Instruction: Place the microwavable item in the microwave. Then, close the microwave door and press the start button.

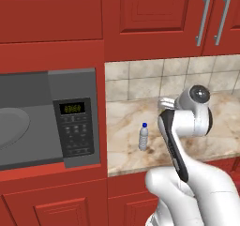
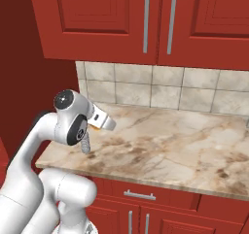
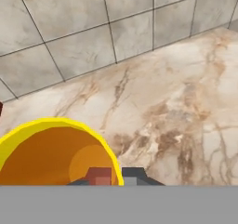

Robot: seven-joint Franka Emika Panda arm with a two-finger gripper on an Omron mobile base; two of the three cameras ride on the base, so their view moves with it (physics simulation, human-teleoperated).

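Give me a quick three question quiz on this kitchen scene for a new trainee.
1. True or false: the microwave is open.
2. What does the gripper hold? A) water bottle B) yellow cup C) nothing
3. Fill in: the water bottle stands upright on the ____.

Key:
1. True; its turntable shows.
2. B; the gripper is shut on the rim of the yellow cup.
3. counter.

Glossy veined marble counter [image 2: 160, 145], matt stone-tile backsplash [image 2: 146, 87], clear plastic bottle [image 1: 143, 137], smooth yellow cup [image 3: 51, 155].
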